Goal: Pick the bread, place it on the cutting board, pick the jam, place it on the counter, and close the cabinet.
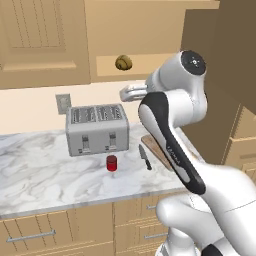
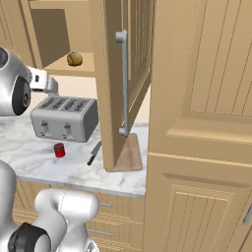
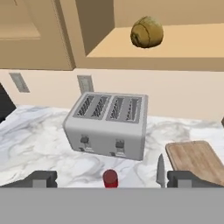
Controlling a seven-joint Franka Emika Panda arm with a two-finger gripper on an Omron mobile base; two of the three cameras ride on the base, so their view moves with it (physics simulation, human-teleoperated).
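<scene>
Reaching for the bread (image 3: 147, 31) calls for raising the wide-spread, empty fingers (image 3: 113, 179), since it sits on the cabinet (image 3: 144, 54) shelf above and ahead of them.

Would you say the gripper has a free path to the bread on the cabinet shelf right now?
Probably yes: the bread sits near the shelf's open front, the cabinet door is swung aside, and nothing lies between it and the gripper.

Cutting board (image 1: 159, 150) — right half hidden behind arm (image 1: 172, 135).
</scene>
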